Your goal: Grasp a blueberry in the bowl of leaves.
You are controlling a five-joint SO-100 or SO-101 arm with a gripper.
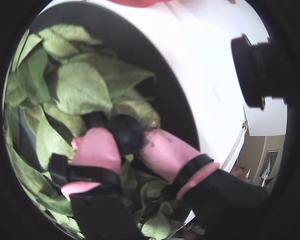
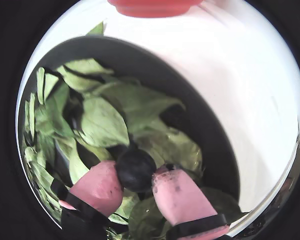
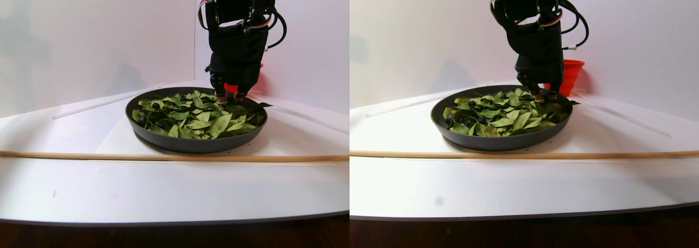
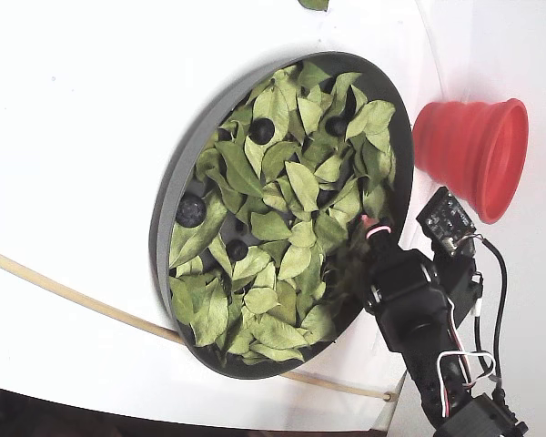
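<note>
My gripper (image 2: 136, 176) has two pink padded fingertips (image 2: 97, 187) shut on a dark round blueberry (image 2: 135, 169), just above the leaves (image 2: 102, 122). In a wrist view the same blueberry (image 1: 126, 134) sits pinched between the pads of the gripper (image 1: 126, 139). The dark grey bowl (image 4: 168, 200) is full of green leaves (image 4: 291, 182). In the fixed view my gripper (image 4: 369, 229) is at the bowl's right rim, near the red cup. In the stereo pair view the gripper (image 3: 229, 98) is low over the far side of the bowl (image 3: 185, 144).
Other blueberries (image 4: 261, 130) (image 4: 190, 210) (image 4: 237, 248) lie among the leaves. A red ribbed cup (image 4: 473, 150) stands just beyond the bowl's rim, beside the arm. A thin wooden stick (image 3: 164, 157) lies across the white table in front of the bowl.
</note>
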